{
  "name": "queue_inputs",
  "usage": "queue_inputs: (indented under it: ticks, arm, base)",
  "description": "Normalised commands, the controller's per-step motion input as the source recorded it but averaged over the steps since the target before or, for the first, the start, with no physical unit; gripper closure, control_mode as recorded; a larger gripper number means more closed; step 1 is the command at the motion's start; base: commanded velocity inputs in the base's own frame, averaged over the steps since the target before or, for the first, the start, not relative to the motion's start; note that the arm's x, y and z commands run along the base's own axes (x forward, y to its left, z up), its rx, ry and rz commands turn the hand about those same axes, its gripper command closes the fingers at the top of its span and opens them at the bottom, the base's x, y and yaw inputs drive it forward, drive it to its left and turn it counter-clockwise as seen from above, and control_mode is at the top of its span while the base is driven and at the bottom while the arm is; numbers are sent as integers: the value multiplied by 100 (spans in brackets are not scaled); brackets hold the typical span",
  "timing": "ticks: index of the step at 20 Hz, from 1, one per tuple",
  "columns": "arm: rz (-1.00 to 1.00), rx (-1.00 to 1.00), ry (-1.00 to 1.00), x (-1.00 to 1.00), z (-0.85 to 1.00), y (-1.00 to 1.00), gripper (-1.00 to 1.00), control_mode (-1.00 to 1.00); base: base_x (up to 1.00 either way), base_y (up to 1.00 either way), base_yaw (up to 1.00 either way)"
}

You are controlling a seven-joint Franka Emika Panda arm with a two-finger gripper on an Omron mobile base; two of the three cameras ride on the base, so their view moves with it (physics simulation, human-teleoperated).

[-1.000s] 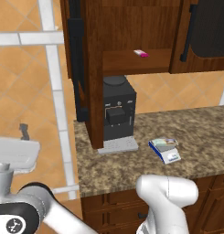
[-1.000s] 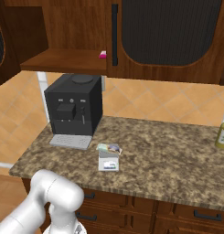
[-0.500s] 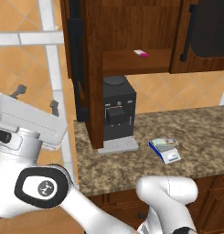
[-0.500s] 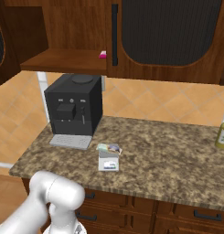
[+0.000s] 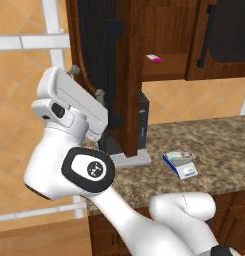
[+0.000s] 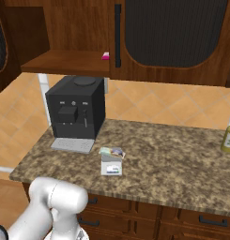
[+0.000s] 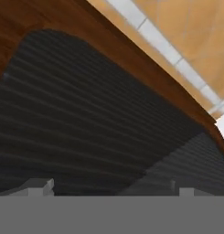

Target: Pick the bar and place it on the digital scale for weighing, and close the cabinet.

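Gripper (image 5: 86,82) at open cabinet (image 5: 101,65) door.
Jaws apart, empty; bar (image 6: 112,152) lying on scale (image 6: 111,166).

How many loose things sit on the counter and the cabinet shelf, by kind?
Coffee machine: 1
Digital scale with the bar lying on it: 1 each, 2
Yellowish bottle at the counter's right end: 1
Pink-and-white item on the cabinet shelf: 1
Total: 5

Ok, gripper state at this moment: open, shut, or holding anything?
Gripper: open, holding nothing, fingertips up against the dark inset panel of the open cabinet door.
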Motion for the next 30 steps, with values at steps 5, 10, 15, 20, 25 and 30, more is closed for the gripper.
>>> queue_inputs:
  ticks: [5, 10, 15, 20, 25, 30]
  arm:
    - [0, 23, 7, 55, 21, -100, -100, -100]
    - [8, 23, 27, 97, 0, -100, -100, -100]
    - [20, 20, 28, 100, -1, -95, -100, -100]
    - [28, 18, 13, 100, -14, -81, -100, -100]
    - [30, 8, 4, 100, -18, -53, -100, -100]
    - [27, 6, 4, 85, -17, -44, -100, -100]
  base:
    - [0, 0, 0]
    - [0, 0, 0]
    - [0, 0, 0]
    - [0, 0, 0]
    - [0, 0, 0]
    - [0, 0, 0]
